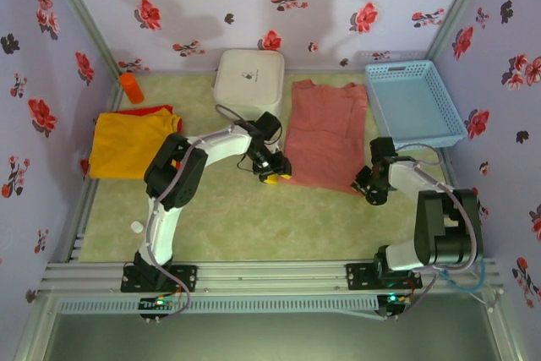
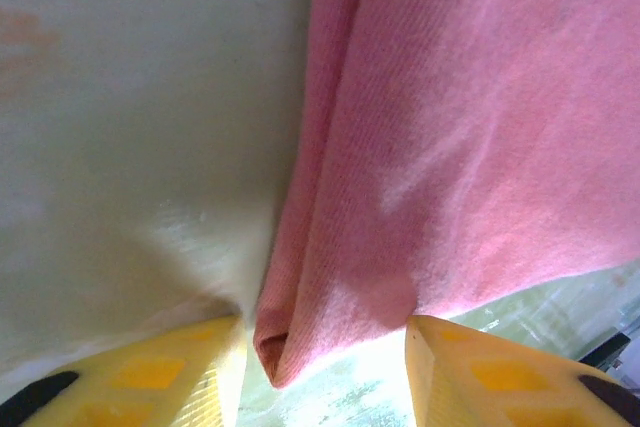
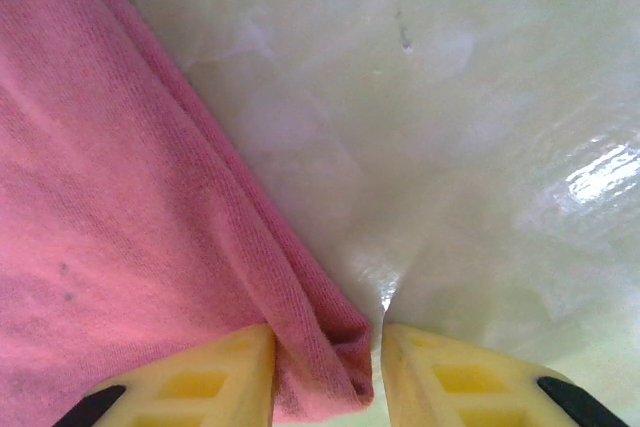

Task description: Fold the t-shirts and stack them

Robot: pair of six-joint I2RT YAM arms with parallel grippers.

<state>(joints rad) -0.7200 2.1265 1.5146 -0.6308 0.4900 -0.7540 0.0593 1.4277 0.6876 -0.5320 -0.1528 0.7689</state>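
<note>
Two grippers bracket the pink t-shirt (image 1: 325, 128) from above: left gripper (image 1: 272, 177) at its 7 o'clock corner, right gripper (image 1: 369, 192) at 5 o'clock. Left wrist: I see fingers (image 2: 170, 377) half-wide astride the corner. Right wrist: fingers (image 3: 200, 387) narrow, cloth nearly filling them.

One shirt (image 1: 325, 133) lies mid-table, the box (image 1: 248, 78) behind-left of it, the basket (image 1: 414, 103) at its right. A second shirt (image 1: 131, 143) lies far left.
</note>
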